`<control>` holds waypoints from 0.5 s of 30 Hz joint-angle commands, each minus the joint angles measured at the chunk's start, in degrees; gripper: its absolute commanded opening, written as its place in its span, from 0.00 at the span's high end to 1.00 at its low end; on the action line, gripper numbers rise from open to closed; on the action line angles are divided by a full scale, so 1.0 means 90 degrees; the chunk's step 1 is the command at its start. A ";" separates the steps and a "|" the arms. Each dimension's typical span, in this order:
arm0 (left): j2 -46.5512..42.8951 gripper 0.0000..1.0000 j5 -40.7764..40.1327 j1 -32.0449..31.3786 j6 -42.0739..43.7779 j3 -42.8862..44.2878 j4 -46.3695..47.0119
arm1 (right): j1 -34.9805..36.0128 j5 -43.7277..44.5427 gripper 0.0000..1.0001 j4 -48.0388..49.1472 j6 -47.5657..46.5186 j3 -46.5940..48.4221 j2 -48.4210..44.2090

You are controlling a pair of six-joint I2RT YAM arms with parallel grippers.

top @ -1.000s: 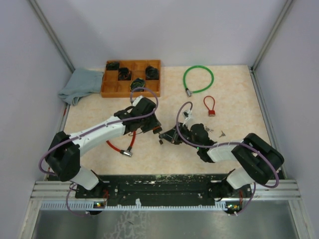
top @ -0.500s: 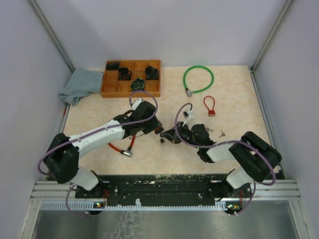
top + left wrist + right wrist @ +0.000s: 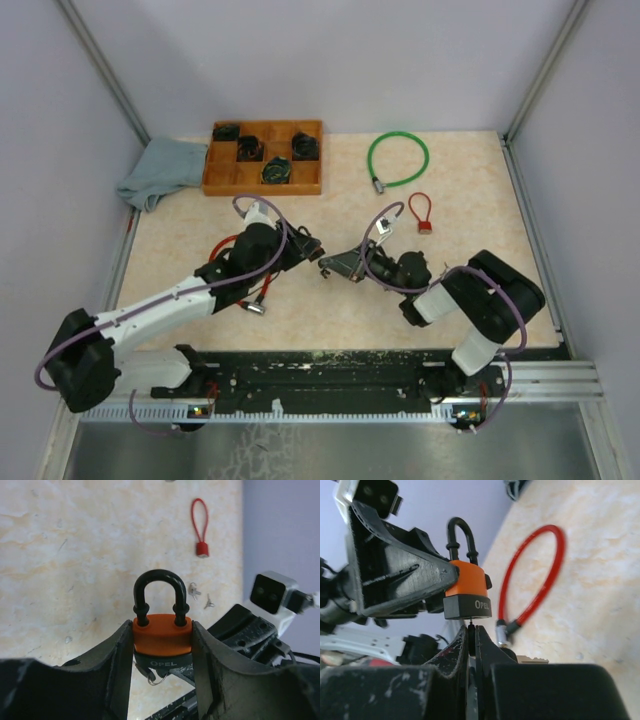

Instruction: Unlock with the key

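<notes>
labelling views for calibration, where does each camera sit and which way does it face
Top external: above and behind the bases, looking down on the table; both arms show, left gripper and right gripper close together.
Left wrist: on the left arm, facing the right arm; its fingers clamp the orange padlock.
Right wrist: on the right arm, facing the left arm; its fingers pinch the key under the padlock.
Shared: both wrist views show the padlock.

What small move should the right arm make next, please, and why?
Probably push the key, pinched in the right gripper, fully into the padlock. Its blade is in the lock, the left gripper clamps the orange body, and the shackle looks shut.
</notes>
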 commanded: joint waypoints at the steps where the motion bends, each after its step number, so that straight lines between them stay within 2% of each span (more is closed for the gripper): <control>1: -0.0526 1.00 0.1633 -0.0410 0.0447 -0.0608 0.1791 | -0.0265 0.0325 1.00 0.2150 0.1137 0.0409 0.0401; 7: -0.0808 1.00 0.2136 -0.0404 0.0842 -0.1093 0.2712 | -0.0275 0.0002 1.00 0.2268 0.1577 0.0640 0.0438; 12: -0.1105 1.00 0.1521 -0.0405 0.1380 -0.1238 0.2667 | -0.0280 -0.0141 1.00 0.1645 0.1131 0.0635 -0.0014; 15: -0.1181 1.00 0.1068 -0.0385 0.1887 -0.1061 0.2103 | -0.0298 -0.0240 0.87 0.0794 0.0494 0.0539 -0.0477</control>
